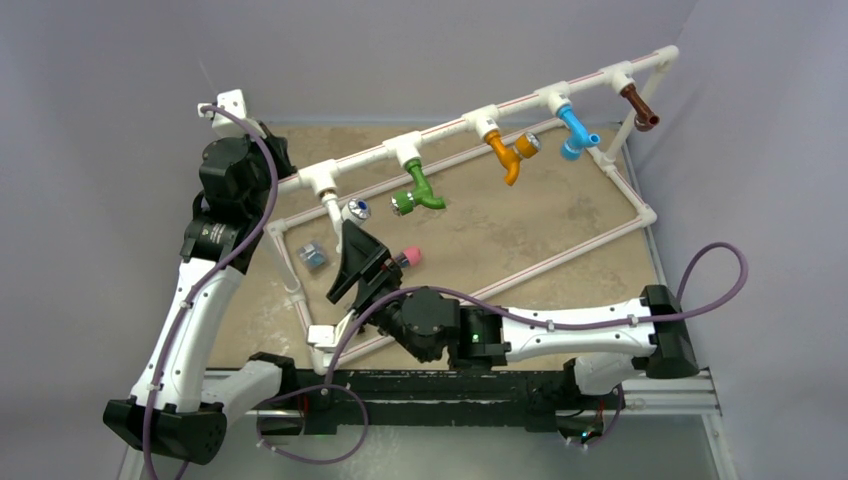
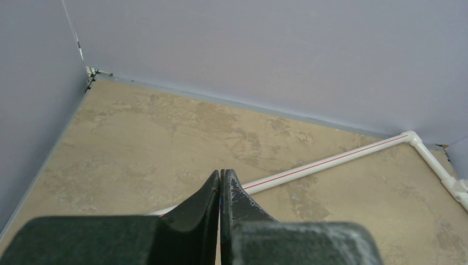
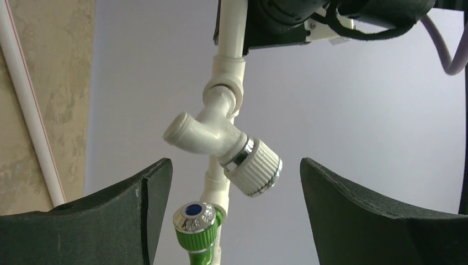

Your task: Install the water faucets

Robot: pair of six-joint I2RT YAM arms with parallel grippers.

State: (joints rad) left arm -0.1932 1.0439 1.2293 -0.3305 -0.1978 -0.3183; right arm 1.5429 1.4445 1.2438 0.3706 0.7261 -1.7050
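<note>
The white faucet [image 1: 342, 208] hangs from the leftmost T-fitting [image 1: 322, 180] of the white pipe frame. The green [image 1: 417, 192], orange [image 1: 505, 152], blue [image 1: 577, 130] and brown [image 1: 637, 105] faucets hang further along the top pipe. My right gripper [image 1: 356, 245] is open just below the white faucet. In the right wrist view the white faucet [image 3: 212, 130] and its ribbed knob [image 3: 258, 167] sit between the open fingers, untouched, with the green knob [image 3: 194, 220] behind. My left gripper [image 2: 221, 175] is shut and empty above a red-striped pipe [image 2: 331, 161].
A pink-capped cylinder [image 1: 408, 257] lies beside my right gripper. A small blue-grey part [image 1: 313, 254] lies inside the frame's base [image 1: 560, 258]. My left arm [image 1: 232, 175] sits at the frame's far left end. Walls close the table's left and back sides.
</note>
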